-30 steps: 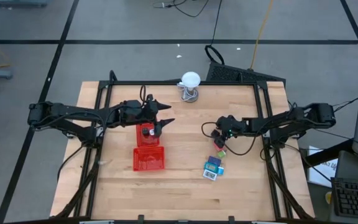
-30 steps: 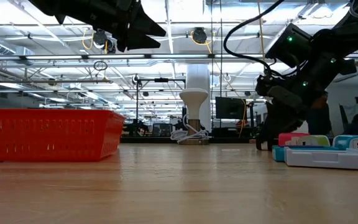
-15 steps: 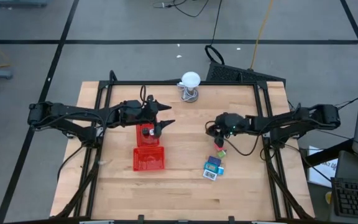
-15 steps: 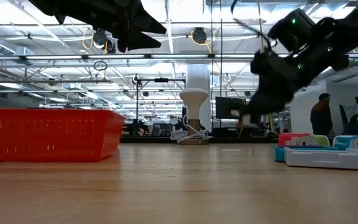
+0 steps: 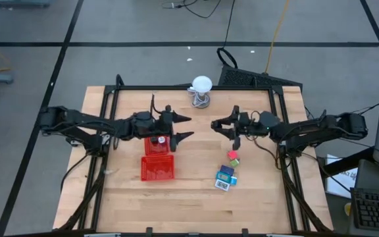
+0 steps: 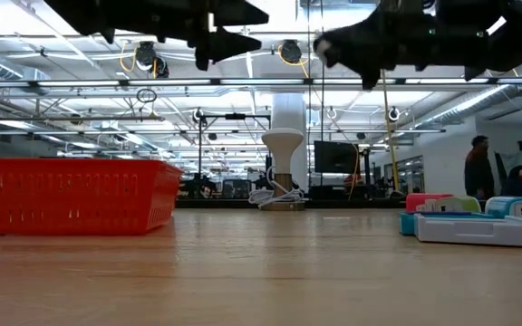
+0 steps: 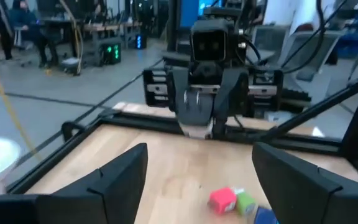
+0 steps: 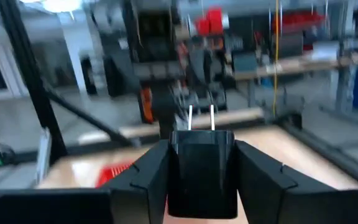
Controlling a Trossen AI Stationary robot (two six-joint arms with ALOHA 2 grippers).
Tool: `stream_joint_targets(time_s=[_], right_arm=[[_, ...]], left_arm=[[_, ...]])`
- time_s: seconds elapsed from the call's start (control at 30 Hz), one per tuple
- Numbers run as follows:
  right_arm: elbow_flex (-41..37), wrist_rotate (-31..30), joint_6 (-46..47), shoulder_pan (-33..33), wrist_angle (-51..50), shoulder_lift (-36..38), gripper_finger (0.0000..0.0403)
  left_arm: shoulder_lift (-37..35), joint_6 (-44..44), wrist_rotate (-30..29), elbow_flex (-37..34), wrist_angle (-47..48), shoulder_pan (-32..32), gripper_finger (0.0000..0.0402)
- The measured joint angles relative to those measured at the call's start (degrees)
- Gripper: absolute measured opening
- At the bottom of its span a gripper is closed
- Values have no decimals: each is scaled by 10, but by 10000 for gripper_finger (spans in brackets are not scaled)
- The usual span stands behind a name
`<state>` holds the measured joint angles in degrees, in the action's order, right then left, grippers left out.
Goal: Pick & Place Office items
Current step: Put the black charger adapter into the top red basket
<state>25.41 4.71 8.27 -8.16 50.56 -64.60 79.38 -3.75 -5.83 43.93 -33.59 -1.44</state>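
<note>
Your right gripper (image 5: pixel 224 125) was raised above the table's middle, toward the far edge, and clenched on a black plug-like piece (image 8: pixel 201 169); the right wrist view showed the piece wedged between both fingers with two metal prongs sticking out of it. Your left gripper (image 5: pixel 185 128) hung with its fingers spread wide and nothing between them, facing the right one across a short gap, high above the table and just past the right side of the far red mesh tray (image 5: pixel 155 146). A second red tray (image 5: pixel 157 167) touched it on the side nearer the front edge.

The other office items lay toward the right edge of the table. The red piece (image 5: pixel 231 156) sat touching the green piece (image 5: pixel 237 160), and just beside them, nearer the front edge, was the teal-blue packet (image 5: pixel 225 175) with a white-labelled piece (image 5: pixel 223 185) touching it. The white ball on a wire stand (image 5: pixel 201 91) stood at the middle of the far edge.
</note>
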Motion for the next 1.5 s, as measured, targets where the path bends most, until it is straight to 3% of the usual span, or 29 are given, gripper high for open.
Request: stream_joint_targets(time_s=[0.27,0.4,0.53,0.63,0.77,0.97,1.33,1.5], right_arm=[[0,1,0,5,40,-2,140],[0,1,-14,17,43,-13,140],[0,22,-17,25,37,-22,140],[0,90,10,24,37,-21,140],[0,208,67,12,45,-21,140],[0,325,110,-9,36,-21,140],[1,329,123,-38,38,-21,140],[1,329,123,-38,28,-21,140]], left_arm=[[80,1,0,0,-174,5,267],[111,-15,1,19,-179,1,258],[116,4,23,71,-58,-7,251],[109,42,20,127,84,-9,252],[108,169,16,196,237,4,259],[114,332,6,255,277,46,247],[221,393,16,378,380,48,206],[262,429,-34,412,383,48,206]])
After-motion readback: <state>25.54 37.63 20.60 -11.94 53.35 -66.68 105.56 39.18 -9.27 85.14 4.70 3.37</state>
